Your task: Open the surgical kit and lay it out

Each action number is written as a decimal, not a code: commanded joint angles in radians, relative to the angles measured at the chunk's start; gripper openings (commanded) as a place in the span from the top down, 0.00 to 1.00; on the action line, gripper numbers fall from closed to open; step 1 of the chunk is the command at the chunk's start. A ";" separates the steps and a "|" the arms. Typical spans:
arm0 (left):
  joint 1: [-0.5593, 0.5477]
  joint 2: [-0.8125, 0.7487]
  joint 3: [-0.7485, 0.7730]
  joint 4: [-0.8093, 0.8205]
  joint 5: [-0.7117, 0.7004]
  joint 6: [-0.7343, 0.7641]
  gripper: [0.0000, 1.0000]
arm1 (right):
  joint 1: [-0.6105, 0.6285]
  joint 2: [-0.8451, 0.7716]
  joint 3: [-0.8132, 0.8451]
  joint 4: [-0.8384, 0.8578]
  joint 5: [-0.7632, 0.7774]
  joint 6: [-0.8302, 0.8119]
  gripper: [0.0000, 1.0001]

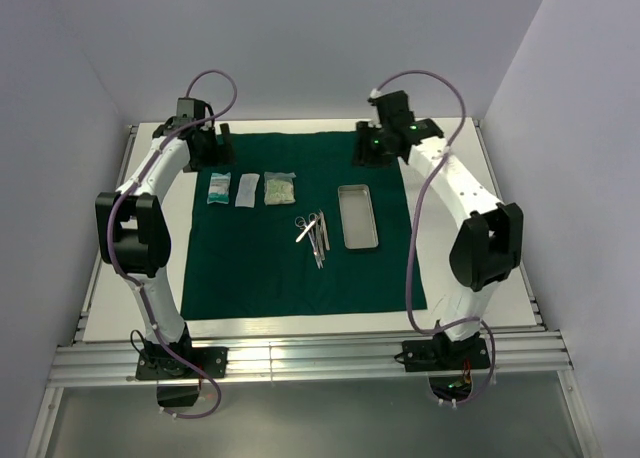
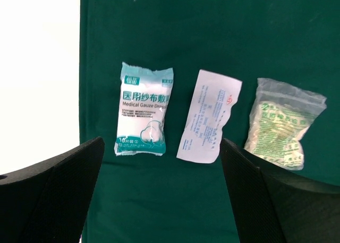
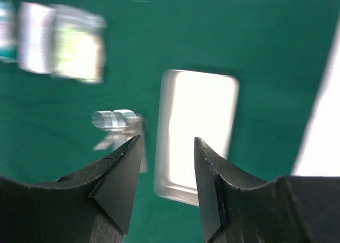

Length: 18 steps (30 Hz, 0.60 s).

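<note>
Claws both hang empty over the far edge of the spread green cloth [image 1: 260, 268].
Left claw [image 2: 162, 142] gapes wide at the cloth's 11 o'clock, above a row of three: gauze packet [image 2: 143, 110], white packet [image 2: 208, 115], greenish packet [image 2: 281, 129]. Right claw [image 3: 168, 139], at 1 o'clock, stands partly open, gripping nothing, above the steel tray [image 1: 357, 218]. Clamps and tweezers [image 1: 314, 233] lie bunched just at the tray's 9 o'clock, near mid-cloth, on the green cloth.
</note>
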 commanded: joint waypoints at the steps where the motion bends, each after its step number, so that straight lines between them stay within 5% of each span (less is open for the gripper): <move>1: 0.002 -0.014 0.054 0.001 0.018 0.042 0.05 | -0.066 0.015 -0.106 -0.057 -0.022 -0.176 0.48; 12: 0.002 -0.031 -0.006 0.019 0.049 0.063 0.06 | -0.077 0.113 -0.208 -0.037 -0.044 -0.130 0.43; 18: 0.002 -0.025 -0.002 0.015 0.040 0.062 0.06 | -0.068 0.202 -0.185 -0.029 0.031 -0.095 0.55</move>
